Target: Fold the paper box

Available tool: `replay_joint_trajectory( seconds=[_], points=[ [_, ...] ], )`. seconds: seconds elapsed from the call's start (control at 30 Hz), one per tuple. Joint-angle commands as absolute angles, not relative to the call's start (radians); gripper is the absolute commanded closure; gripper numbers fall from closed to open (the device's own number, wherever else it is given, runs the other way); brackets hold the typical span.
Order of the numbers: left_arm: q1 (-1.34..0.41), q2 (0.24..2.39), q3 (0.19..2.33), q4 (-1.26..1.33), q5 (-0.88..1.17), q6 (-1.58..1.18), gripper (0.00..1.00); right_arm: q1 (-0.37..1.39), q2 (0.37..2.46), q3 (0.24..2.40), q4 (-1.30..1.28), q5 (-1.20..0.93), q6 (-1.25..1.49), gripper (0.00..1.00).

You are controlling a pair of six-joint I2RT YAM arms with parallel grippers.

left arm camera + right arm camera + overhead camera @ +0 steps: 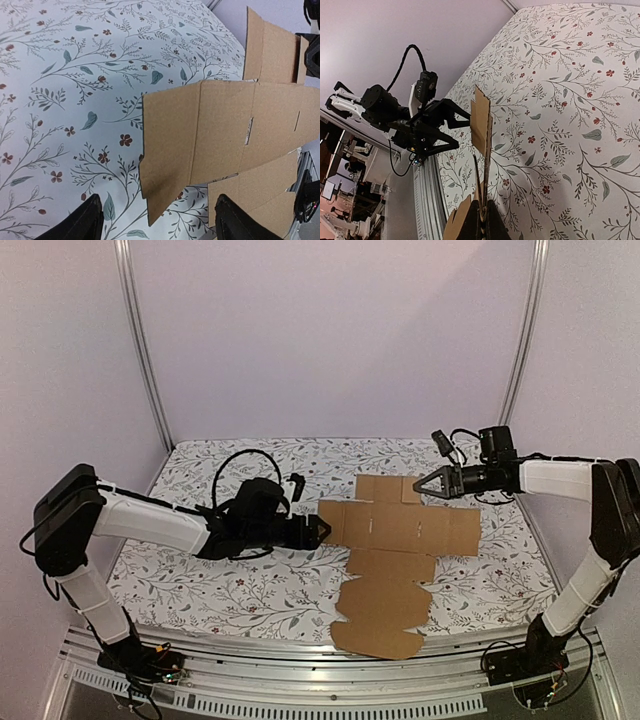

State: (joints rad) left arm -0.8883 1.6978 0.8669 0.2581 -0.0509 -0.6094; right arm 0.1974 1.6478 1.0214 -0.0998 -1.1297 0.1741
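Little of the folding was judged to be done. The paper box point(395, 540) was seen as an open, cross-shaped sheet, with no wall stood up and no flap tucked in. All the creasing, raising of sides and closing was reckoned to be left.

The sheet was spread toward 3 o'clock of the middle of the table point(200, 580). Its long arm ran out to 6 o'clock and over the table's near edge. It was plain brown card, matte and unprinted, marked with straight creases, a few short slots and a jagged cut outline at the near end. In the left wrist view its 9 o'clock panel seemed to be lifted a little off the flowered cloth, with a shadow under it.

The right claw point(418, 483) was pressed together on the far flap, at about 1 o'clock of the sheet, and the card was seen edge-on between its fingers. The left claw point(322, 530) was spread wide at the sheet's 9 o'clock end. Whether it touched the card could not be told.
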Motion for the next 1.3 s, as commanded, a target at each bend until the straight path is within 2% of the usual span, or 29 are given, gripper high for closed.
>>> replay_joint_trajectory(
  seconds=[0.0, 0.1, 0.2, 0.3, 0.37, 0.43, 0.53, 0.67, 0.87, 1.07, 1.27],
  points=[
    [-0.909, 1.71, 0.848, 0.351, 0.013, -0.55, 0.25, 0.214, 1.581, 1.008, -0.15, -1.151, 0.1, 1.0],
    [-0.916, 1.712, 0.841, 0.383, 0.024, -0.551, 0.27, 0.23, 1.551, 1.009, -0.193, -1.149, 0.063, 1.0],
    [-0.916, 1.718, 0.841, 0.395, 0.028, -0.553, 0.37, 0.244, 1.53, 1.007, -0.218, -1.136, 0.034, 1.0],
    [-0.918, 1.721, 0.834, 0.413, 0.025, -0.559, 0.53, 0.257, 1.518, 1.01, -0.25, -1.115, 0.012, 1.0],
    [-0.921, 1.719, 0.827, 0.428, 0.024, -0.552, 0.69, 0.264, 1.508, 1.016, -0.291, -1.092, -0.043, 0.99],
    [-0.926, 1.715, 0.826, 0.432, 0.024, -0.538, 0.86, 0.275, 1.498, 1.033, -0.38, -1.062, -0.104, 0.92],
    [-0.937, 1.703, 0.829, 0.411, 0.01, -0.485, 1.0, 0.294, 1.497, 1.086, -0.542, -1.015, -0.248, 0.79],
    [-0.954, 1.664, 0.847, 0.311, -0.064, -0.362, 1.0, 0.303, 1.526, 1.219, -0.805, -0.979, -0.416, 0.61],
    [-0.978, 1.616, 0.881, 0.185, -0.097, -0.201, 1.0, 0.354, 1.566, 1.398, -0.992, -0.812, -0.535, 0.48],
    [-1.011, 1.59, 0.902, 0.14, -0.15, -0.124, 1.0, 0.469, 1.654, 1.566, -1.129, -0.616, -0.612, 0.45],
    [-1.04, 1.562, 0.899, 0.135, -0.196, -0.072, 1.0, 0.483, 1.709, 1.599, -1.142, -0.555, -0.637, 0.44]
  ],
)
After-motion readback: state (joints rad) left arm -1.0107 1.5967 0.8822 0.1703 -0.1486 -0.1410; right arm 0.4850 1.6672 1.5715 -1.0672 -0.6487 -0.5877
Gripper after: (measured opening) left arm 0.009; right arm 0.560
